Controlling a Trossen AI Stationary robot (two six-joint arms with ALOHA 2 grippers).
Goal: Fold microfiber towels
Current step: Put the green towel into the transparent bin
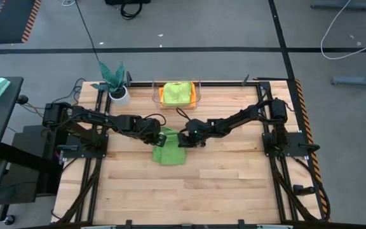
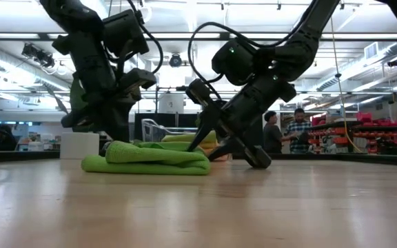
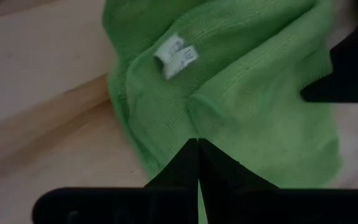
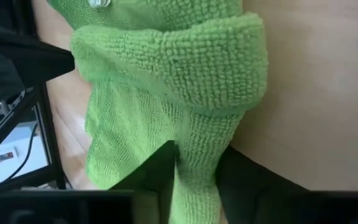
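Landmark: mid-green towel point(image 1: 169, 151), bunched at table centre, in front of the clear bin point(image 1: 199, 95) that holds folded lime green towel point(image 1: 176, 93).
Towel tag: small white tag point(image 3: 176, 55) faces up, near the left gripper.
Left gripper point(image 3: 198, 155): fingers pressed together at the towel's left edge; no cloth visibly pinched between them.
Right gripper point(image 4: 194, 165): jaws partly apart, a strip of towel between the fingers at the right edge.
Key relation: towel lies between both grippers; its long axis runs front to back, across the line joining them.
Nearer arm: both touching; right appears to have the firmer hold.
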